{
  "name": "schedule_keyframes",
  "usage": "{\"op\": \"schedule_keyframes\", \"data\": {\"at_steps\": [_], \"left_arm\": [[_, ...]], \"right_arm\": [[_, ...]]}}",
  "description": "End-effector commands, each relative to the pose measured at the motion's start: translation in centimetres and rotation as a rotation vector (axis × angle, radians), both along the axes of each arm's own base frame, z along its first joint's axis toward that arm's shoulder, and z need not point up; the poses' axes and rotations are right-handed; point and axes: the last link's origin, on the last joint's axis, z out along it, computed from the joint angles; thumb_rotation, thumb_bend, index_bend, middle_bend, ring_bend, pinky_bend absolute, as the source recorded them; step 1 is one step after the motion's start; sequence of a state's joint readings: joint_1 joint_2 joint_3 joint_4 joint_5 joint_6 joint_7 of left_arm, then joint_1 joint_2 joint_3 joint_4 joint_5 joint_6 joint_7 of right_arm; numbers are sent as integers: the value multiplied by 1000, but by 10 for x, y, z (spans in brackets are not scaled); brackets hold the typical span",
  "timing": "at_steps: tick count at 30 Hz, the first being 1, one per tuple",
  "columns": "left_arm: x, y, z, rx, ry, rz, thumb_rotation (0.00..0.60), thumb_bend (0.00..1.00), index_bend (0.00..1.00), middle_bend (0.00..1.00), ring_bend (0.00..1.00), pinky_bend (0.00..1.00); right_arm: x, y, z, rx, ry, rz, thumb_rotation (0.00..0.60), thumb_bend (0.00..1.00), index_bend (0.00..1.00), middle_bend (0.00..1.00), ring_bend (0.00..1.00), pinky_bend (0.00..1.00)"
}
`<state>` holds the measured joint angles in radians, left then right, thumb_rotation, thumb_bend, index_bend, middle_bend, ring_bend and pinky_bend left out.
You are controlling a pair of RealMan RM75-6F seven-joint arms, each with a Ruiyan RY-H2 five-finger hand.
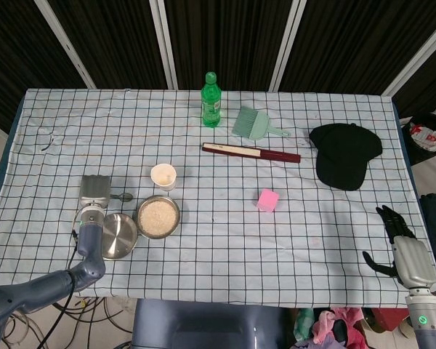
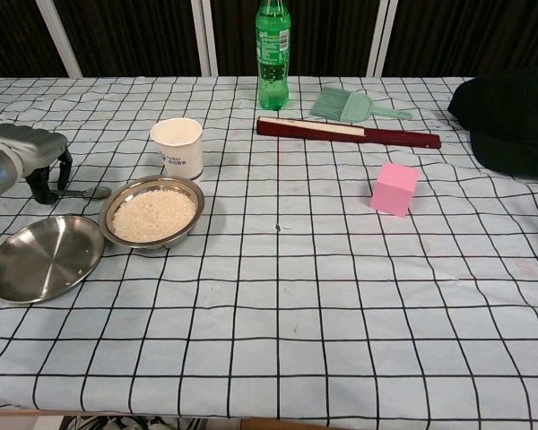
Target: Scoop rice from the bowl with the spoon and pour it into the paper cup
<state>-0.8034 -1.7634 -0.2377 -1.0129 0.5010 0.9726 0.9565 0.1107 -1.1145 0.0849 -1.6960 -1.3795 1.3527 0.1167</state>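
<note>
- Two hands in view: left hand [image 2: 31, 161] sits left of the rice bowl [image 2: 153, 212], fingers curled down over the spoon [image 2: 88, 192] handle; can't tell if it's actually gripped.
- Spoon lies on surface, bowl end just left of rice bowl's rim.
- Paper cup [image 2: 177, 148] upright just behind rice bowl.
- Steel lid [image 2: 43, 258] flat, front-left of rice bowl, touching it.
- Right hand [image 1: 400, 243] far right of rice bowl, above surface's front-right corner, fingers apart, holding nothing.
</note>
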Motion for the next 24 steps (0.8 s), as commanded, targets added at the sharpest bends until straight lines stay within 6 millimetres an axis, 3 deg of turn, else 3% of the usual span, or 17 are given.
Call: {"op": "schedule_keyframes", "data": {"at_steps": [1,13,24], "left_arm": [[0,0,0,1,1,-1,600,388,557,1000,1000,1000],[6,1,4,22,-14,-20,600,422,576,1000,1000,1000],[32,4,23,95,-64,-99,600,469,670,1000,1000,1000]], "right_arm": [[0,0,0,0,-1,0,600,254,0,0,0,194],[0,0,0,1,-1,0,600,253,0,0,0,195],[0,0,0,2,-4,0,600,253,0,0,0,194]]}}
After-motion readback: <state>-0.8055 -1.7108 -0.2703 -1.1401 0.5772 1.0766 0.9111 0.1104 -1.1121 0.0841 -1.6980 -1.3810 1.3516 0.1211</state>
